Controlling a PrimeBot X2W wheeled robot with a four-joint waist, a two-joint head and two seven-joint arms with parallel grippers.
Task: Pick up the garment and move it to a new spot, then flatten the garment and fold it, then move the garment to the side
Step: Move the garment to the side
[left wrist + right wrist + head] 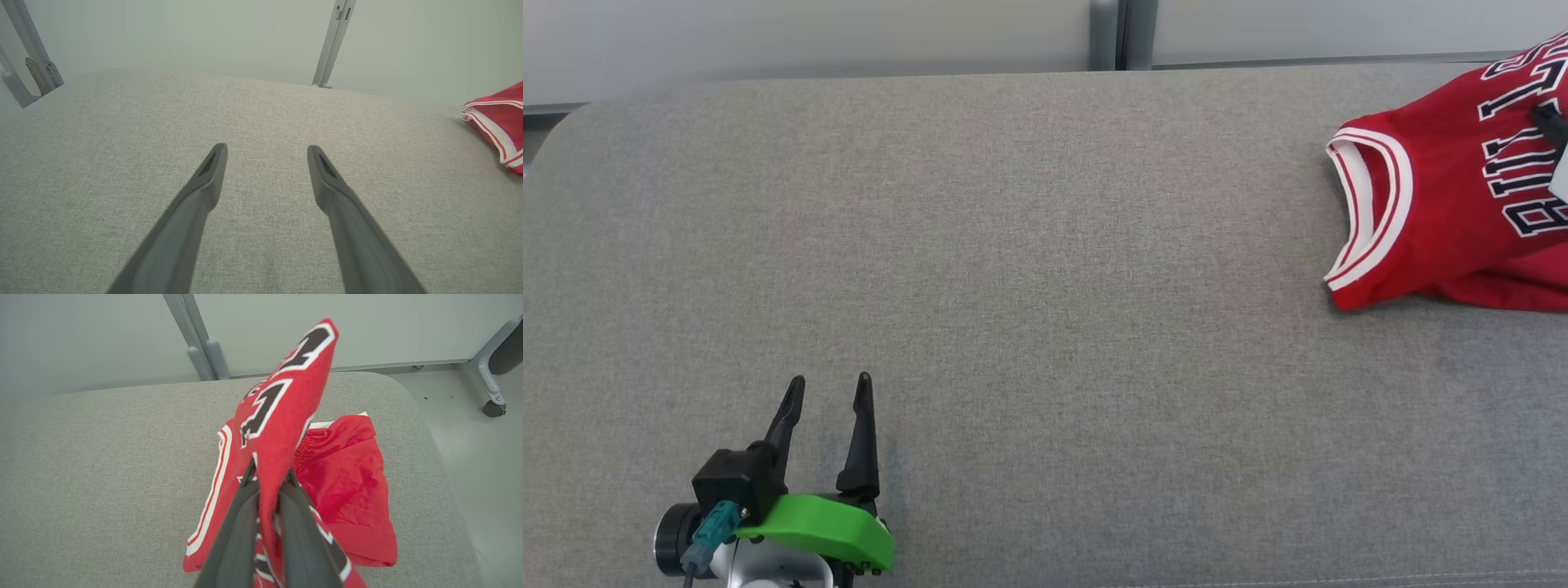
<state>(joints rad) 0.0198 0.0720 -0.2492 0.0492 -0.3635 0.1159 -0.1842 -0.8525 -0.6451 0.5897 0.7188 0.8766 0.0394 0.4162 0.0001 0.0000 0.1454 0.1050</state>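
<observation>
While the right gripper [270, 475] holds the garment [347, 469] in clenched jaws, left gripper [831, 378] agape, the pick-up next needs carrying across the cushion [1054, 245].

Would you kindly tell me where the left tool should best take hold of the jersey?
Probably the white-trimmed opening of the jersey, approached from the robot's left, low over the cushion. That banded edge faces the open left tool and lies free, while the right tool is shut on the lettered part.

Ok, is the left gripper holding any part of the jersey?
No, the left gripper stands open over the cushion, and the jersey lies apart at the view's right edge.
</observation>
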